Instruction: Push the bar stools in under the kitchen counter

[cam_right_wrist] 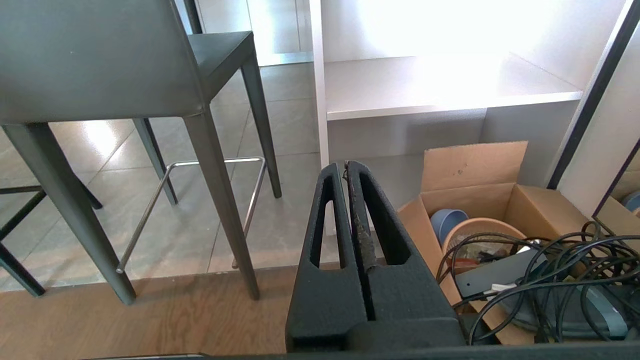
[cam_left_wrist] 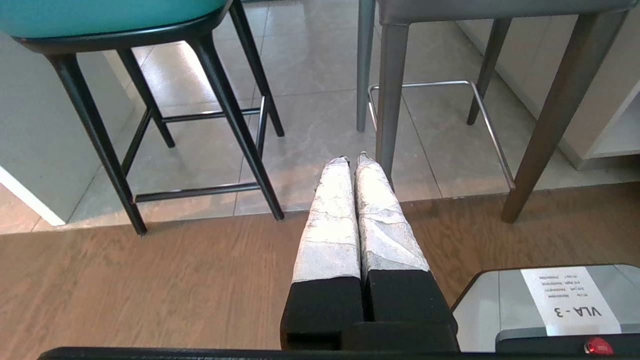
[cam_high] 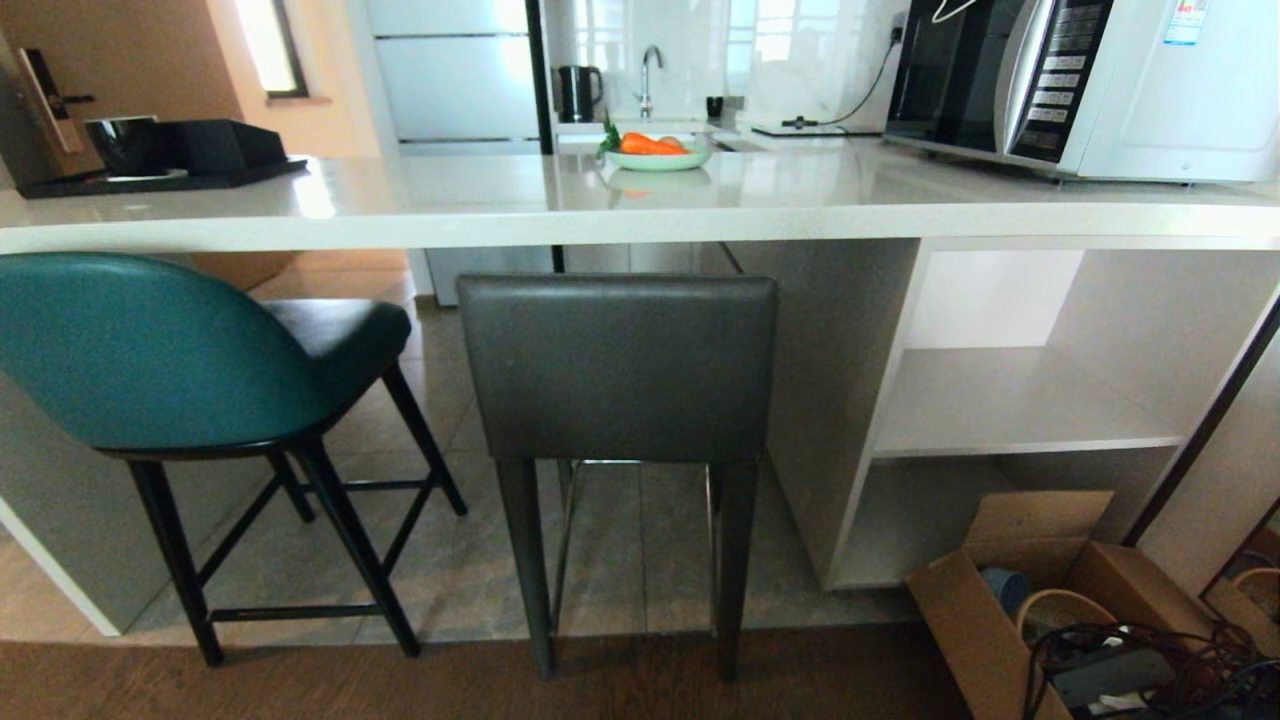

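From my head, neither of my arms shows. The teal stool (cam_high: pixel 150 350) is cut off at the left edge, the microwave (cam_high: pixel 1090 80) at the top and right. The grey stool's (cam_high: pixel 618 370) back hides its seat. The cardboard box (cam_high: pixel 975 620) runs off the bottom edge; cables (cam_high: pixel 1150 660) cover its contents.

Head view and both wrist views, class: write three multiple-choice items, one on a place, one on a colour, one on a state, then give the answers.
1. Where is the bowl of carrots?
A on the kitchen counter
B on the floor
C on a stool

2. What colour is the curved-back stool?
A red
B teal
C white

3. How is the left pincer?
A wide open
B holding a stool leg
C shut, empty

Answers: 1 A, it sits on the white slab; 2 B, its shell is teal beside the grey stool; 3 C, its wrapped fingers meet over bare floor.
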Controlling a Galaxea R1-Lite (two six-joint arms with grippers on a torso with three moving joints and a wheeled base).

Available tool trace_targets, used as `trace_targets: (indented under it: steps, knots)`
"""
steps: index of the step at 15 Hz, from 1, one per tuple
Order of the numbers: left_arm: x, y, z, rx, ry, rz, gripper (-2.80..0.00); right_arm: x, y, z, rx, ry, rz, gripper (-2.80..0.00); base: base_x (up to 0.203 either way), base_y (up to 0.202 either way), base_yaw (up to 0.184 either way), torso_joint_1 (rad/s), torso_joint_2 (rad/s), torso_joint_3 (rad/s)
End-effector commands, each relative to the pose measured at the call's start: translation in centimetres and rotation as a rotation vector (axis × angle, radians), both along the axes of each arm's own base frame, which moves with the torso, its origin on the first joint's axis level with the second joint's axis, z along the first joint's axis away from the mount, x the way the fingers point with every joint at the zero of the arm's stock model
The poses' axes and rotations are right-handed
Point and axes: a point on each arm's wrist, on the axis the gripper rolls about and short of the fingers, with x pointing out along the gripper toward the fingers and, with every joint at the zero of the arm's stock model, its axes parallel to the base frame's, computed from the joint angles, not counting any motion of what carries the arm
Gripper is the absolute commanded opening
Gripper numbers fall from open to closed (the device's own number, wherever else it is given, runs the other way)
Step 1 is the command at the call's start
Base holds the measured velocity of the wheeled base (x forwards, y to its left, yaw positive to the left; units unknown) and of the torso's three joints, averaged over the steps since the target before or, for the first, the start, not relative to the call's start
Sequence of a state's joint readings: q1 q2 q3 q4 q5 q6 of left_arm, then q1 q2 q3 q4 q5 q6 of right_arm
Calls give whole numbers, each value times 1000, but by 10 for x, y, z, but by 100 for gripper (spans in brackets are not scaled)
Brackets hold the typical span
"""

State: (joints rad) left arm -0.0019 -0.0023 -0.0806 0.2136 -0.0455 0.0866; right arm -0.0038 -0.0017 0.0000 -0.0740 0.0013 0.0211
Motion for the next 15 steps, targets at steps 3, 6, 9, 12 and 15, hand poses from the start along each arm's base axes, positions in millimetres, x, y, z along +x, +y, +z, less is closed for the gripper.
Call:
trace_targets:
  steps: [3,6,9,12,15]
  knots:
    - [1,0,0,-8,-3,1,-280,2,0,-7,1,30,0,-280,0,0,0,0,0,0]
    - [1,1,0,-68,-3,38,-280,2,0,-7,5,30,0,-280,0,0,0,0,0,0]
    - [1,1,0,-69,-2,38,-280,2,0,-8,5,30,0,-280,0,0,0,0,0,0]
    - [1,1,1,-72,-4,48,-280,2,0,-7,7,30,-2,-280,0,0,0,0,0,0]
    - [1,1,1,-72,-4,49,-280,2,0,-7,7,30,0,-280,0,0,0,0,0,0]
